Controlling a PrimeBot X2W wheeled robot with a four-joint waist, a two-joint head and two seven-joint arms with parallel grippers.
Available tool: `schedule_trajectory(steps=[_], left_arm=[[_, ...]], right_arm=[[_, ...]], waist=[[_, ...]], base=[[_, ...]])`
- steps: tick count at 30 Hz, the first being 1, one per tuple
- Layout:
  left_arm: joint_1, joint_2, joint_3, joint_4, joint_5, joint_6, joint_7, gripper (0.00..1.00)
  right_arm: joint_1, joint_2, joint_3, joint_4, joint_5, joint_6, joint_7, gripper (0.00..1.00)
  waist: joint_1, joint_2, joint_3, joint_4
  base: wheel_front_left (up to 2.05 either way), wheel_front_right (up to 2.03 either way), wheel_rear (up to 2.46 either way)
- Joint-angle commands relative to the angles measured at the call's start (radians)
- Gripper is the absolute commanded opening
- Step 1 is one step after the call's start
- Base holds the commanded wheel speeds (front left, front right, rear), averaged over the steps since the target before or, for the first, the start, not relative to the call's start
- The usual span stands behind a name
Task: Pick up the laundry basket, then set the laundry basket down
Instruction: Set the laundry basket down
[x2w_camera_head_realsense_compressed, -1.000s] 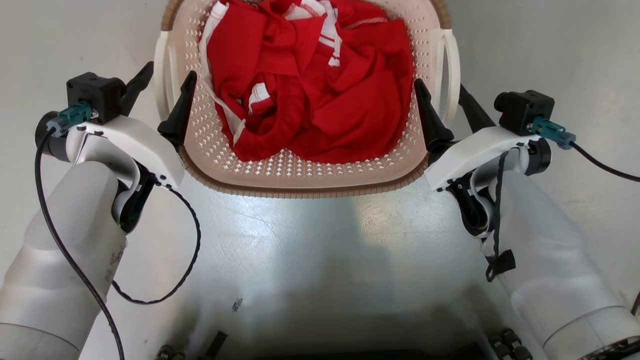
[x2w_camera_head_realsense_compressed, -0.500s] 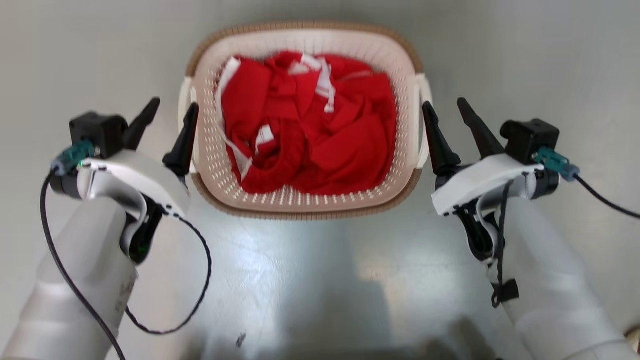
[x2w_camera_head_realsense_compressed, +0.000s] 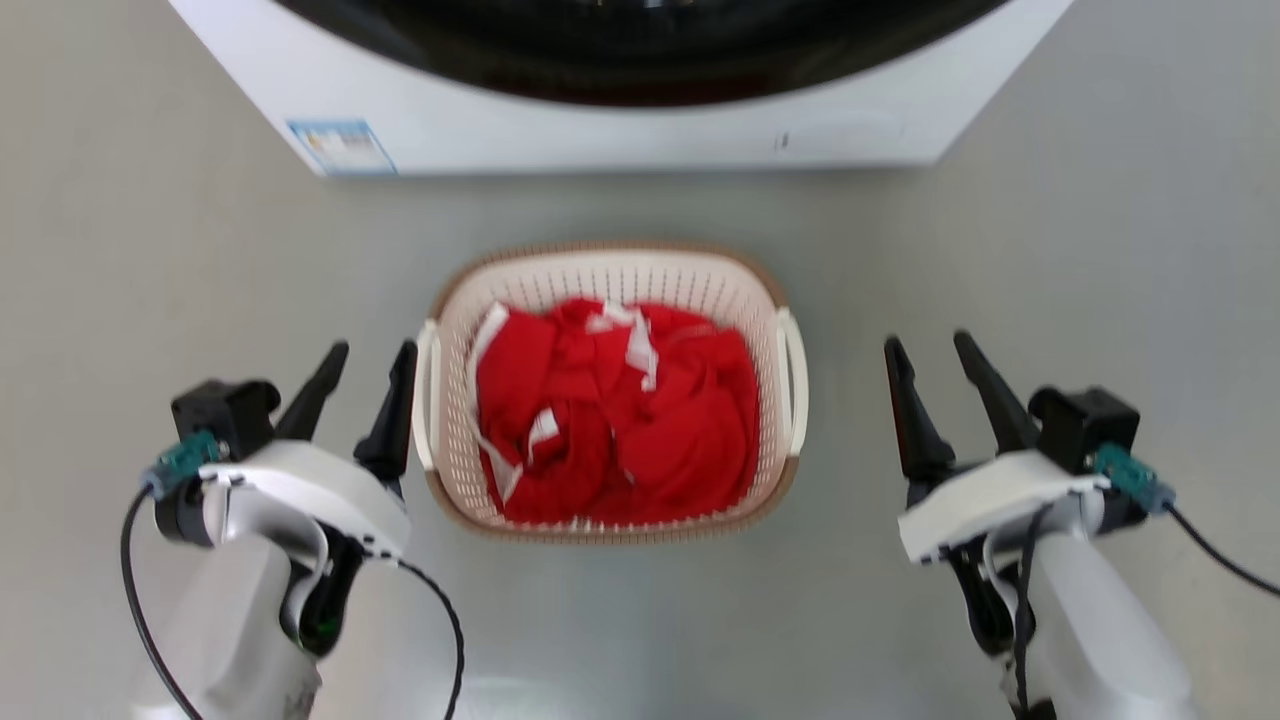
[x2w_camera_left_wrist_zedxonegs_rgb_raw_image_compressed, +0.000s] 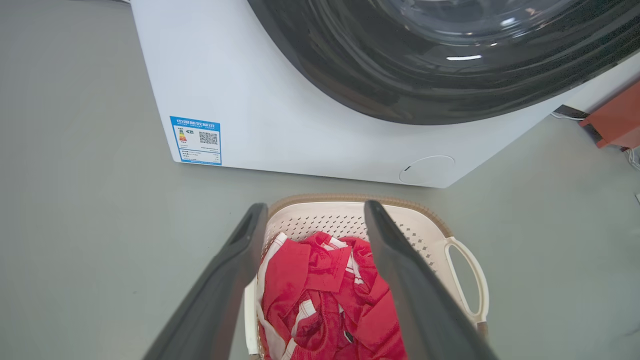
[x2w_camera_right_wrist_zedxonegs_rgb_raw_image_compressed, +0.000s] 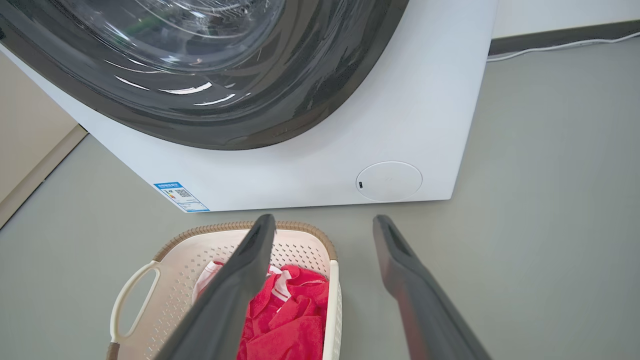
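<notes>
Laundry basket (x2w_camera_head_realsense_compressed: 620, 290), cream perforated w/ brown rim, white handles, red clothes (x2w_camera_head_realsense_compressed: 620, 430) inside, sits on floor (x2w_camera_head_realsense_compressed: 640, 620) between left gripper (x2w_camera_head_realsense_compressed: 373, 350) & right gripper (x2w_camera_head_realsense_compressed: 926, 342); both fingers pairs wide, holding nothing.

The grey floor (x2w_camera_head_realsense_compressed: 150, 300) was smooth and faintly glossy. The laundry basket (x2w_camera_head_realsense_compressed: 620, 285) stood directly on it, with a strip of bare floor between it and the front of the white washer (x2w_camera_head_realsense_compressed: 600, 135), which also rested there. A pale cable (x2w_camera_right_wrist_zedxonegs_rgb_raw_image_compressed: 550, 47) ran along the floor by the dark skirting (x2w_camera_right_wrist_zedxonegs_rgb_raw_image_compressed: 565, 34) beside the washer, and an orange-red block (x2w_camera_left_wrist_zedxonegs_rgb_raw_image_compressed: 612, 120) sat near the washer's corner.
</notes>
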Motion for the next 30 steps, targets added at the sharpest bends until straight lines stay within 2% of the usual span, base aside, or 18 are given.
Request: schedule_trajectory(steps=[1, 6, 18, 30], left_arm=[[0.026, 0.022, 0.043, -0.017, 0.013, -0.002, -0.005, 1.00], [0.075, -0.014, 0.088, -0.013, 0.046, -0.002, -0.005, 1.00], [0.203, -0.057, 0.179, -0.057, 0.084, -0.002, -0.005, 1.00], [0.336, -0.099, 0.224, -0.094, 0.138, -0.002, -0.005, 1.00]], right_arm=[[0.043, 0.011, 0.011, -0.028, -0.014, 0.004, -0.006, 1.00], [0.114, 0.011, -0.030, -0.049, -0.060, 0.004, -0.006, 1.00], [0.211, 0.011, -0.065, -0.110, -0.098, 0.004, -0.006, 1.00], [0.341, 0.011, -0.075, -0.198, -0.113, 0.004, -0.006, 1.00]], waist=[[0.0000, 0.0000, -0.102, 0.002], [0.0000, 0.0000, -0.203, 0.008], [0.0000, 0.0000, -0.333, 0.016], [0.0000, 0.0000, -0.453, 0.023]], base=[[0.00, 0.00, 0.00], [0.00, 0.00, 0.00], [0.00, 0.00, 0.00], [0.00, 0.00, 0.00]])
